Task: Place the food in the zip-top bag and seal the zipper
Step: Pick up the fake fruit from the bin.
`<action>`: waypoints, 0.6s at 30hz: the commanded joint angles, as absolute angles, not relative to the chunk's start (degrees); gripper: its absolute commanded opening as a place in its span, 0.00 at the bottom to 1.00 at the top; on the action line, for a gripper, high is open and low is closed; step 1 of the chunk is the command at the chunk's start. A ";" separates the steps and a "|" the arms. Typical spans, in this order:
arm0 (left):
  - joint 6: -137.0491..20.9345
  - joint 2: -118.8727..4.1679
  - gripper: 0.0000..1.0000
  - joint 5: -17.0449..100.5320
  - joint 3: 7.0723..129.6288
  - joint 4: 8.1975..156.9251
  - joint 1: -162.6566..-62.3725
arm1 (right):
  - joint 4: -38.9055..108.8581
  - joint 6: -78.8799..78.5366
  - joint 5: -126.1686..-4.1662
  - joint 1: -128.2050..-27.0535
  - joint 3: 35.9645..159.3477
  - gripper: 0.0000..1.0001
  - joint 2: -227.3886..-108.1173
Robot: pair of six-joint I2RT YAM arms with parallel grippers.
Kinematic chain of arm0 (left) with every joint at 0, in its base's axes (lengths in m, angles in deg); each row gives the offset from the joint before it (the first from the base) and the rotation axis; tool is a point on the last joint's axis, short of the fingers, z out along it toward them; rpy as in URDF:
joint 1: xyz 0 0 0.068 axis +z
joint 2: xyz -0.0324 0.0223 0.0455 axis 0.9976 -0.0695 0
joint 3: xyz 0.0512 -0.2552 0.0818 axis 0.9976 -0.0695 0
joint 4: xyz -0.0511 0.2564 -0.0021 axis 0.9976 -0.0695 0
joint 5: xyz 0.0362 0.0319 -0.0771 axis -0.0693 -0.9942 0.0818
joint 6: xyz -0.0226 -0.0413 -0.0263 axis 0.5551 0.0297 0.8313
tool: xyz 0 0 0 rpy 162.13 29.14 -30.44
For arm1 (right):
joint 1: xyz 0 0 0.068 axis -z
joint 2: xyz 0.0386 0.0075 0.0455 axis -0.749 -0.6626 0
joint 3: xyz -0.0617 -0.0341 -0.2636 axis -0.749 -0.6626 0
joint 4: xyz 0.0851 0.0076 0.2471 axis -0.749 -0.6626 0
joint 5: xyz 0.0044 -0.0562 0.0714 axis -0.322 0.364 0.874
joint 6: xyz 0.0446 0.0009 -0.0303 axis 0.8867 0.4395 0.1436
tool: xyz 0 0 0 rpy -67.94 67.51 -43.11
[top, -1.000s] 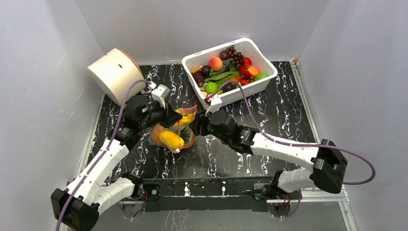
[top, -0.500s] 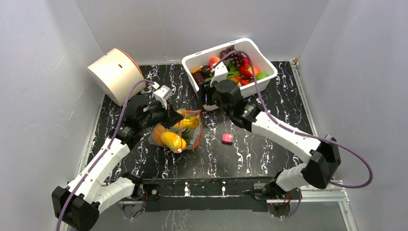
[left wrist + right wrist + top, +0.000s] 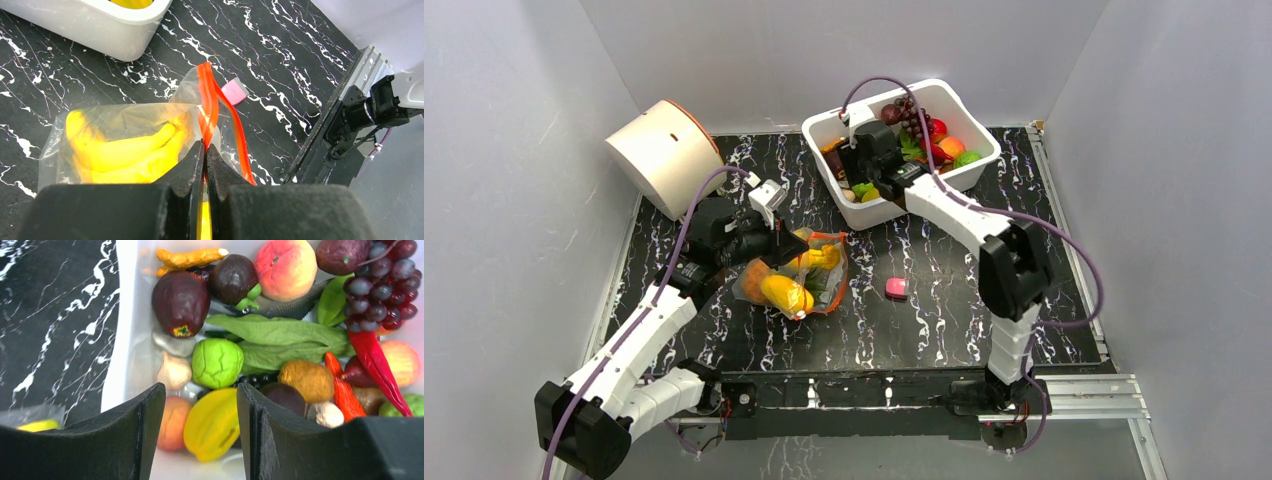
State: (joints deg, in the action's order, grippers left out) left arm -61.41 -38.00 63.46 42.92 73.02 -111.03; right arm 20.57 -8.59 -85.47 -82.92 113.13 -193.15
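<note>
zipper [image 3: 210, 105] tight in left end effector [image 3: 205, 146]

Left wrist view: the left hand [image 3: 204, 150] is covering the lower part of the zip-top bag [image 3: 125, 116], and the top edge is cutting off the white bin [image 3: 95, 30]. Right wrist view: the right hand [image 3: 201, 390] is hiding part of a peach-coloured fruit [image 3: 173, 422]; the top edge is clipping the grapes [image 3: 380, 285].

No readable text, labels, brands, numbers or signs in any view. The zip-top bag [image 3: 100, 115] and the white bin [image 3: 954, 182] carry no legible marking. Arm housings show no lettering that resolves.
</note>
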 commanded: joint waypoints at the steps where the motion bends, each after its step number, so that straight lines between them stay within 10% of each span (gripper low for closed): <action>1: -62.39 -37.56 0.00 65.28 42.24 75.52 -111.24 | 20.96 -10.39 -87.50 -81.32 123.92 0.54 -200.18; 18: -62.22 -37.36 0.00 65.68 41.57 75.62 -111.20 | 31.36 23.59 -94.00 -78.12 136.37 0.82 -217.89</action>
